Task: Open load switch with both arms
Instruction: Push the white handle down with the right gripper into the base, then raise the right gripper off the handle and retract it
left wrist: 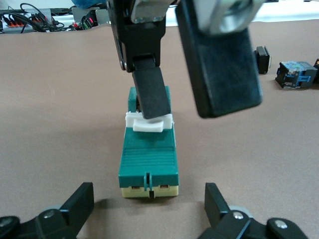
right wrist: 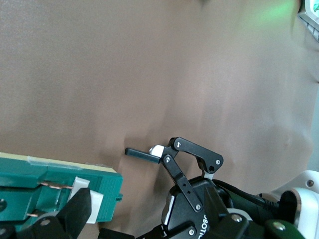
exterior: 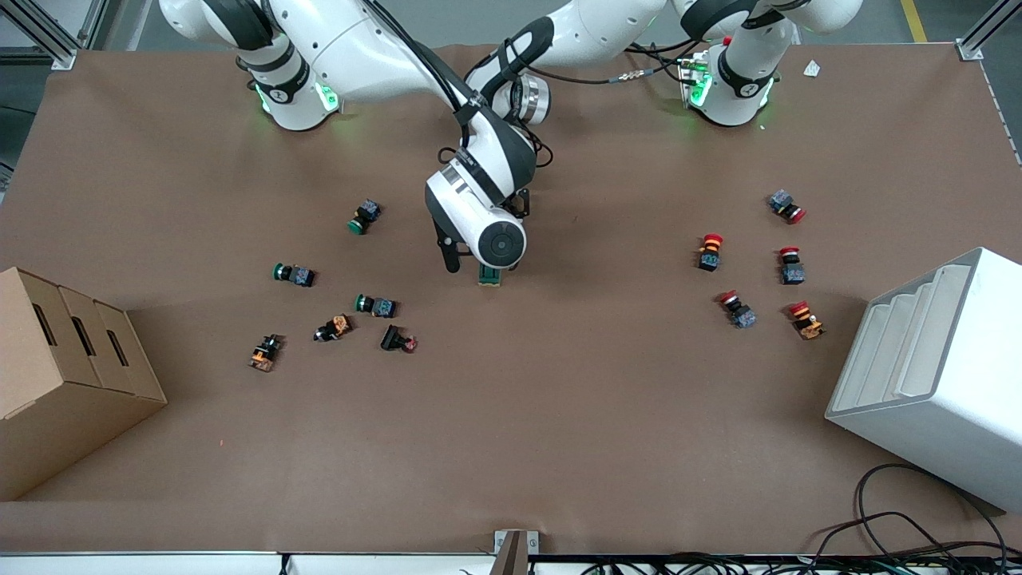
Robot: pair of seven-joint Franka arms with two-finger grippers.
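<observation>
From my seat the desk [exterior: 559, 415] looks like matt brown paper, faintly creased. The load switch [left wrist: 148, 159] is ribbed dark-green plastic with a smooth white lever. Arm shells [exterior: 375, 48] are glossy white; the right claw [left wrist: 199, 104] has matt black, rubbery-looking pads.

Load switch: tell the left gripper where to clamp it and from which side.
Clamp the load switch across its two long flat sides near the cream end, coming in low from that end. The open left gripper flanks that end; the white lever, farther along, sits under a finger of the open right gripper, so probably leave it free.
</observation>
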